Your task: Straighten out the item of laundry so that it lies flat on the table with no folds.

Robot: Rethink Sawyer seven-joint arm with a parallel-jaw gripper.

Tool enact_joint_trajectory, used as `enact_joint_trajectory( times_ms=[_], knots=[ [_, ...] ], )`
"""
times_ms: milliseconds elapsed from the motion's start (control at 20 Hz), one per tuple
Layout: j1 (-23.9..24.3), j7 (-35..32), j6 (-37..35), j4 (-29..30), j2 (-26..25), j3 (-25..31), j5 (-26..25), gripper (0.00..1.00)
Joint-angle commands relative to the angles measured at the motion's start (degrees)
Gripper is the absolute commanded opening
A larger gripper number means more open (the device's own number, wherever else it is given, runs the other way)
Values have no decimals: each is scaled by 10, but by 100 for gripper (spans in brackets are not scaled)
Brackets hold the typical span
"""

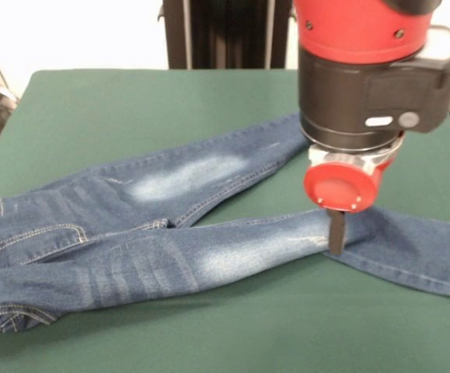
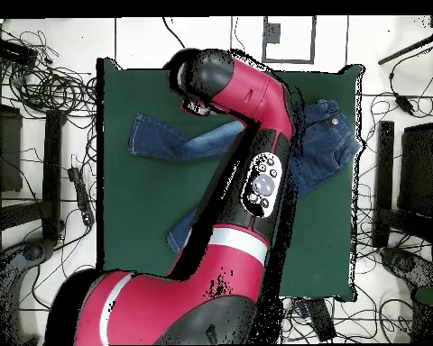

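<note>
Jeans (image 1: 170, 233) spread across the middle of the table (image 1: 131, 101) in the front view, waistband bunched at the left edge and partly cut off there. Two legs splayed toward the right: upper one running up to the right and vanishing behind the arm (image 1: 368, 70), lower one stretching along to the right edge, hem cut off by the frame. Whitish faded patches on both thighs. Slight crease in the lower leg at the spot where the gripper (image 1: 337, 233) meets it. Crotch area rumpled, with a small fold between the legs.

Gripper planted on the lower leg right of centre, seen only as one dark narrow post under a red disc; no telling whether clenched or released, nor whether any cloth is pinched.

From overhead, much hidden: arm (image 2: 256, 171) sweeping up from the bottom of the frame and covering the middle of the jeans (image 2: 324, 149). Waist end showing at upper right near the table's (image 2: 130, 225) right edge, one leg end at upper left, a sliver of the other at lower centre beside the arm. Gripper itself covered by the arm's head.
</note>
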State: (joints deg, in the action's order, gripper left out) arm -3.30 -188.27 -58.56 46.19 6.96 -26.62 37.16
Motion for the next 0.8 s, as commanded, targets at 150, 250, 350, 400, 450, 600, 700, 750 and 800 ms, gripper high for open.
enact_joint_trajectory(
  times_ms=[150,250,350,400,450,600,700,750,800],
  knots=[
    [-16,-53,63,131,-11,86,11,100],
    [-17,-58,72,134,-8,94,19,100],
    [-20,-73,85,134,-6,102,31,100],
    [-21,-81,91,133,-4,105,36,100],
    [-22,-90,85,126,-4,101,37,100],
    [-22,-101,96,118,-3,107,46,100],
    [-23,-106,104,111,-8,112,52,100],
    [-24,-109,105,106,-10,113,53,100],
    [-25,-111,104,106,-10,114,55,100]
  ],
)
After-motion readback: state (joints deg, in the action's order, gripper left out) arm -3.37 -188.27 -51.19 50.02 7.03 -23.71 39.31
